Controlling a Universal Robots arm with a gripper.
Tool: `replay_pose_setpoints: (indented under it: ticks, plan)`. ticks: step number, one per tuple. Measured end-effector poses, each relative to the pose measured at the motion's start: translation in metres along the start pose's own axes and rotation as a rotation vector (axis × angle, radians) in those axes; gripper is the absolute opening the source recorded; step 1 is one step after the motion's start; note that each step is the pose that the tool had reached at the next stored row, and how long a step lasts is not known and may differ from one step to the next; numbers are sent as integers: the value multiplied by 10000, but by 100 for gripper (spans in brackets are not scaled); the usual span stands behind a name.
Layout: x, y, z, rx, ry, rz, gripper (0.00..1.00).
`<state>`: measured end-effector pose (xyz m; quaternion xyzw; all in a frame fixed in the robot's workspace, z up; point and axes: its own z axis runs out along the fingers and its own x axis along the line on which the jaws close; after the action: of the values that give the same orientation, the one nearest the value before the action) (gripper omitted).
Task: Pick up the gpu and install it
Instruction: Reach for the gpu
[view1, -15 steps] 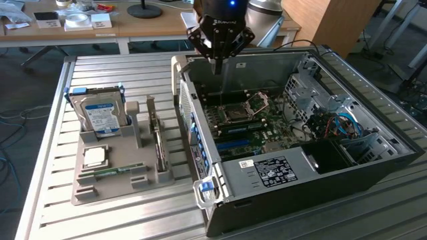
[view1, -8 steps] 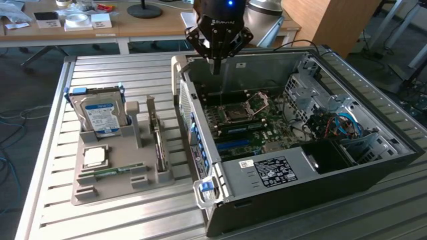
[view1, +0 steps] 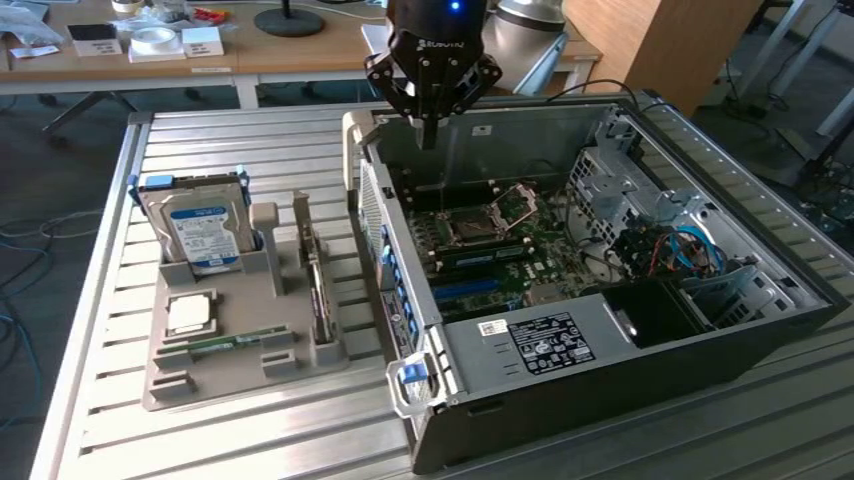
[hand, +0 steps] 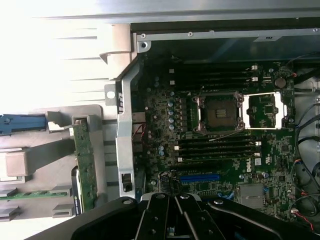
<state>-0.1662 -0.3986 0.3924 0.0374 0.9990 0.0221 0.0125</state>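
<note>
Since the gripper (view1: 429, 138) hangs with its jaws pressed together and nothing between them, over the far rim of the open computer case (view1: 747, 330), I judge the step in hand to be the reach for the graphics card (view1: 318, 285), which is not yet picked up. The card stands on its long edge in a slot of the grey holder tray (view1: 200, 395), between the upright hard drive (view1: 200, 235) and the case wall, close beside the case on the exterior view's left. From the wrist camera I see it edge-on, as a narrow green strip. To do this reach well, I think the jaws must be spread before the gripper comes near the card, because closed tips would only knock its top edge. I would line the jaws up across the thin board so that they close on its two flat faces, not along its length. I cannot make out which face carries the fan, so I would aim for the top edge near the middle and take a shallow bite. The tray post (view1: 267, 245) and the case wall both stand close to the card, which leaves little room to either side. The blue slot (hand: 200, 177) on the main board lies bare.
</note>
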Motion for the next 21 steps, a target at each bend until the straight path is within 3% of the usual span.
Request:
replay_pose_setpoints:
  ticks: [13,21]
  plan:
    - [54,-4,-2,0,0,0,11]
    - [151,-11,-4,0,0,1,11]
